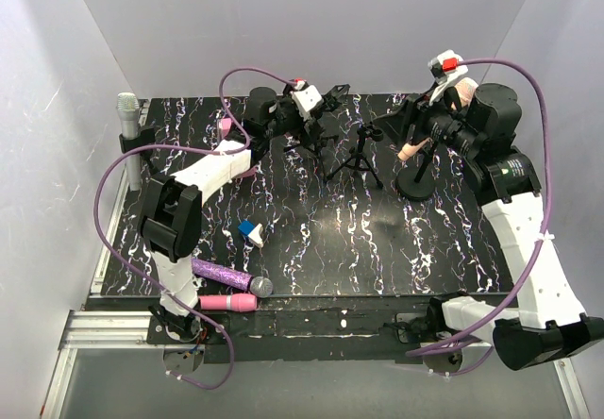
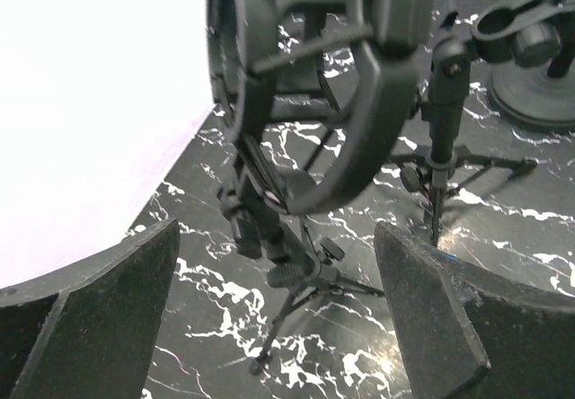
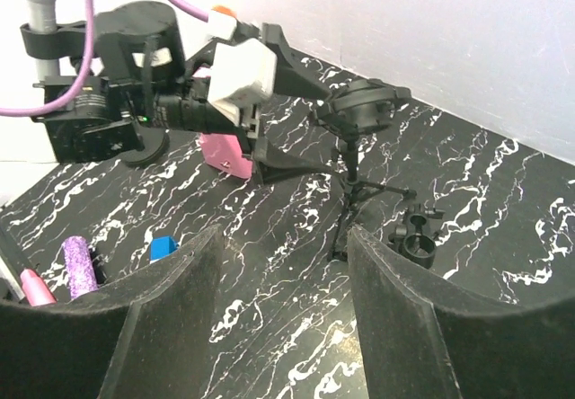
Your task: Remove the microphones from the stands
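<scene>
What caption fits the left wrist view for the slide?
Open left gripper faces a small tripod stand on the marbled table.

Silver microphone (image 1: 127, 114) upright in black stand (image 1: 133, 145) — far-left.

1. Top view: bright, even, diffuse light from above. White walls (image 1: 311, 23) carry a faint lilac tint, and shadows on the black table (image 1: 321, 240) are soft and short.
2. Same view: wide-angle lens, so the side walls splay outward toward the edges. Focus is sharp throughout.
3. Left wrist: wall (image 2: 90, 102) at upper left is blown out to pure white. The near stand clip (image 2: 359, 120) is dark and out of focus.
4. Right wrist: even exposure, mid-range sharp. Fingers (image 3: 153, 327) of the right gripper (image 3: 285, 233) are near-black and slightly soft, with detail lost.
</scene>
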